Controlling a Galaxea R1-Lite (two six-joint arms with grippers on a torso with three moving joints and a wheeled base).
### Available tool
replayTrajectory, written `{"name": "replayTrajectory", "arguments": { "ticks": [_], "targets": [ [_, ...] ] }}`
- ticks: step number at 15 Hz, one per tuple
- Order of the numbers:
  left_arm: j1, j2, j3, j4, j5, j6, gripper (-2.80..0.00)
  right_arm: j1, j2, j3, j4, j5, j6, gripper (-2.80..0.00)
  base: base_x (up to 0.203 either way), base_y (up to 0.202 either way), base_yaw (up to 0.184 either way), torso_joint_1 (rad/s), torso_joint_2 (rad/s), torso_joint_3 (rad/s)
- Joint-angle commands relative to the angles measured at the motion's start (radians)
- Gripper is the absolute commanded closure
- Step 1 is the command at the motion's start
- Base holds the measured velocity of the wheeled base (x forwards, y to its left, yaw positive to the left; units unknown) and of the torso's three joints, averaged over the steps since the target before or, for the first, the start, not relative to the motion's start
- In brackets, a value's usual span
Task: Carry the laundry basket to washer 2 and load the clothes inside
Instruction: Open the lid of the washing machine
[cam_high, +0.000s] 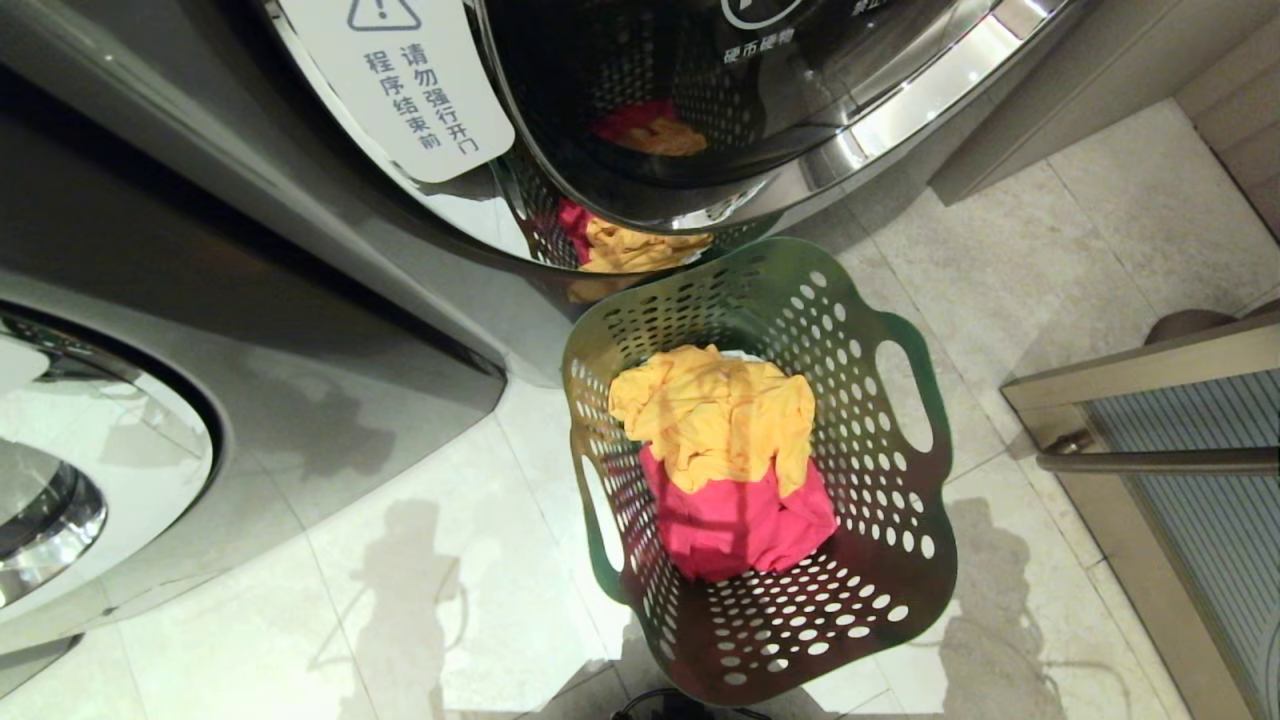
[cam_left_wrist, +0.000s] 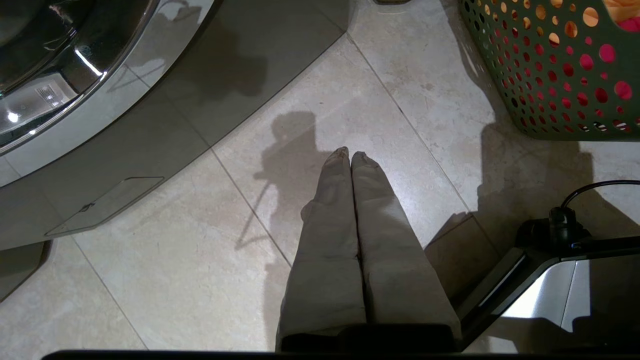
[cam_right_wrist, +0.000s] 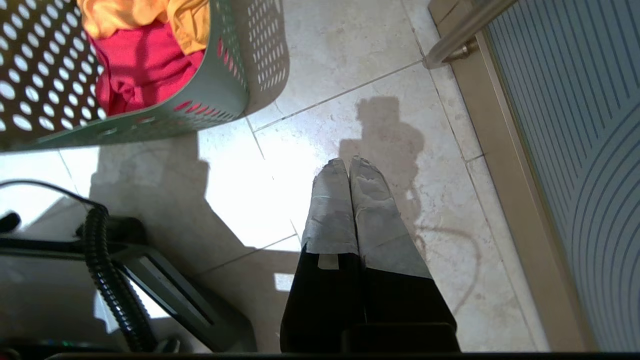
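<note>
The dark green laundry basket (cam_high: 900, 560) stands on the tile floor right before a grey front-load washer with a chrome-ringed door (cam_high: 900, 110). No numeral shows on it, so I cannot tell whether it is washer 2. The clothes lie in the basket, a yellow-orange garment (cam_high: 715, 410) on top of a pink-red one (cam_high: 735, 525). My left gripper (cam_left_wrist: 350, 154) hangs shut and empty over the floor, to the left of the basket (cam_left_wrist: 525, 75). On the basket's (cam_right_wrist: 220, 95) other side, my right gripper (cam_right_wrist: 348, 161) is shut and empty above the tiles. Neither arm appears in the head view.
A second grey washer (cam_high: 100, 480) stands at the left. A framed ribbed-glass door with a metal bar handle (cam_high: 1150, 462) borders the right side. My base (cam_left_wrist: 550, 260) and a black corrugated cable (cam_right_wrist: 110, 280) sit just on the near side of the basket.
</note>
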Motion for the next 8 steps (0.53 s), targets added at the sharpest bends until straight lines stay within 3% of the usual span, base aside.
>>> {"name": "replayTrajectory", "arguments": {
  "ticks": [1, 3, 8],
  "targets": [
    [0.001, -0.010, 0.002, 0.002, 0.001, -0.003, 0.00, 0.002, -0.021, 0.006, -0.012, 0.005, -0.037, 0.00, 0.000, 0.000, 0.000, 0.000, 0.00, 0.000],
    [-0.001, -0.010, 0.002, 0.007, 0.005, -0.024, 0.00, 0.002, -0.021, 0.014, -0.034, 0.033, -0.119, 0.00, 0.000, 0.000, 0.000, 0.000, 0.00, 0.000],
    [0.000, -0.010, 0.002, 0.008, 0.003, -0.022, 0.00, 0.002, -0.021, 0.015, -0.028, 0.019, -0.049, 0.00, 0.000, 0.000, 0.000, 0.000, 0.00, 0.000]
  ]
}}
